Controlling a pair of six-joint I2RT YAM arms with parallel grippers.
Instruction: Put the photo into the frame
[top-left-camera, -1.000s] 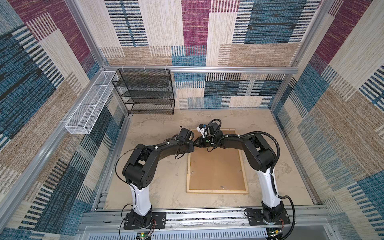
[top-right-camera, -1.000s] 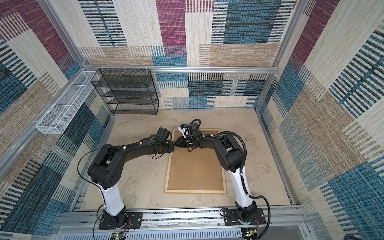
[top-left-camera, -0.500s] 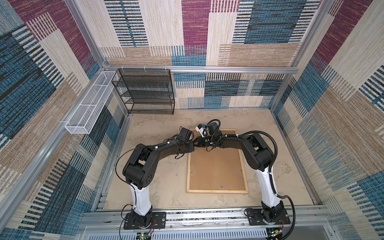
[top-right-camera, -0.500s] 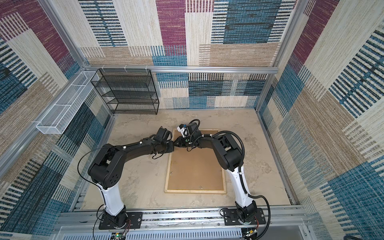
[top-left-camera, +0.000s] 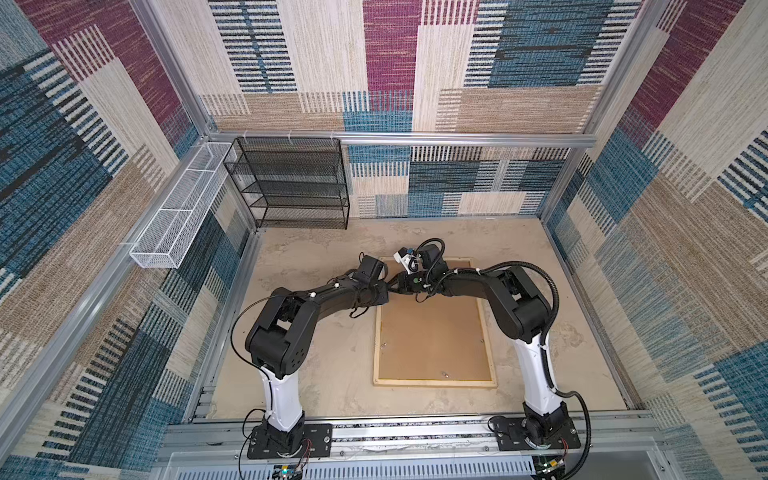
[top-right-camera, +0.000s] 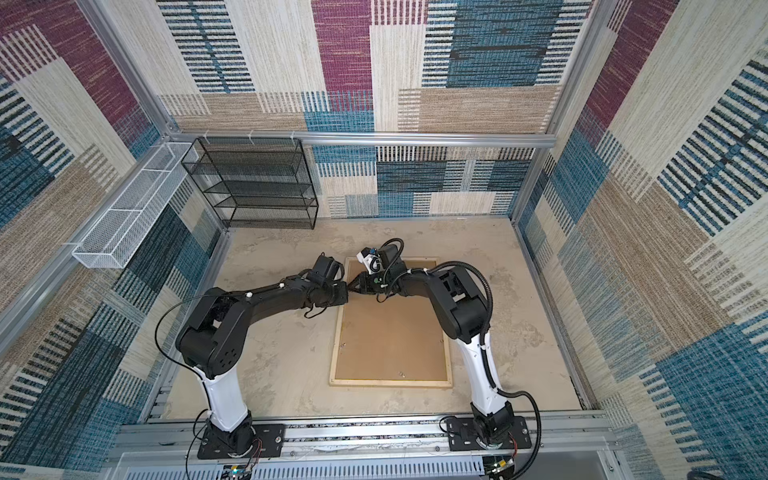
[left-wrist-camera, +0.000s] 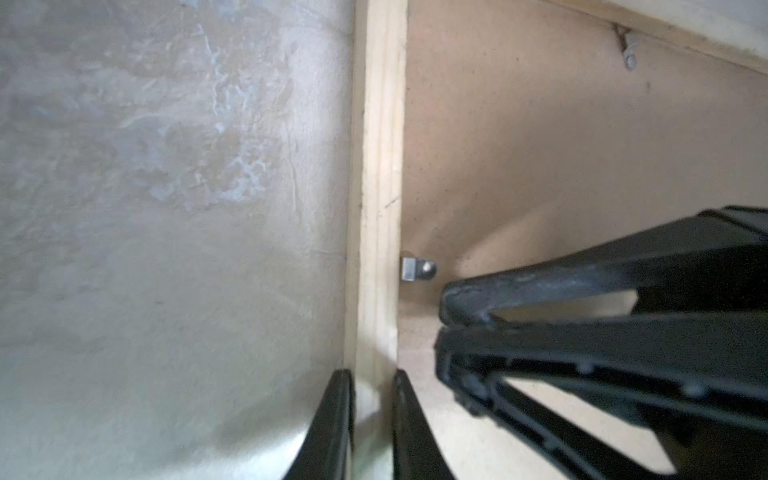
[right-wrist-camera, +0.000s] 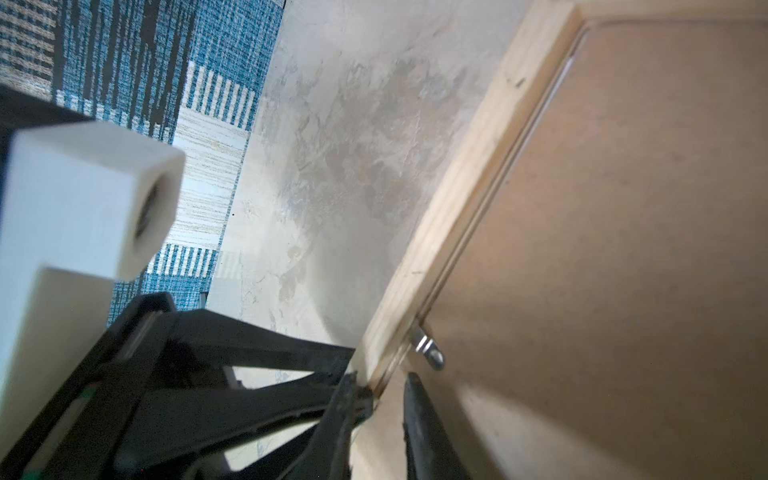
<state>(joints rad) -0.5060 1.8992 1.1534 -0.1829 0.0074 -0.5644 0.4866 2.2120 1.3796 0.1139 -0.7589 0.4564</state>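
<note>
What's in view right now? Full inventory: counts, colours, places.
frame: one, pale wood, flat on the table, back side up
backing board: one, brown, seated inside the frame
metal tabs: several, silver, along the frame's inner edge
photo: none in view
shelf rack: one, black mesh, against the back wall, left of centre
wire basket: one, white, long, hung on the left wall
table: one, mottled beige, under everything
arms: two, black with white lower links, reaching in from the near edge
left gripper: one, black, shut on the frame's left-hand rail
right gripper: one, black, part shut just inside the same rail, right beside it
</note>
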